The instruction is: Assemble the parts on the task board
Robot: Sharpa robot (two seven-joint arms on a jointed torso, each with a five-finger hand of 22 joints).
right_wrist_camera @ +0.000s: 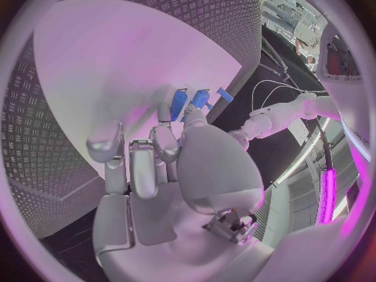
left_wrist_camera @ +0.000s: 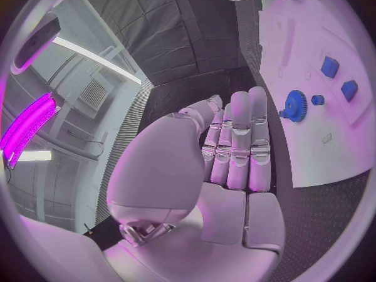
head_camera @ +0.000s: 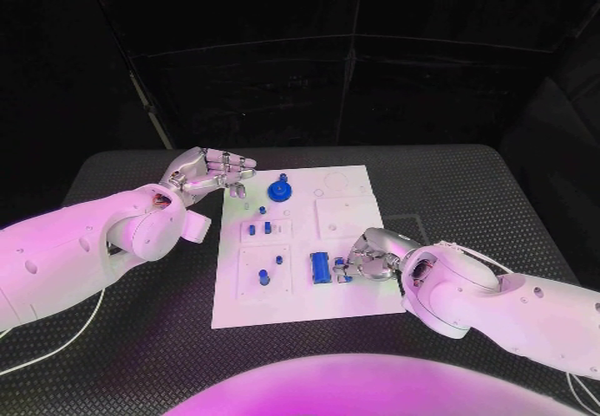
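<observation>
Right hand (head_camera: 367,257) over the task board (head_camera: 353,299), fingers curled at a blue part (head_camera: 340,268); whether it grips, cannot tell. A second long part (head_camera: 320,266) lies just beside. Left hand (head_camera: 210,171) off the board's far left corner, fingers straight and pressed together, holding nothing. Blue gear (head_camera: 280,189) stands near it.

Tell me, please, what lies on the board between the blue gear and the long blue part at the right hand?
In the head view, small blue parts stand on the task board between the blue gear and the long blue part beside the right hand.
</observation>
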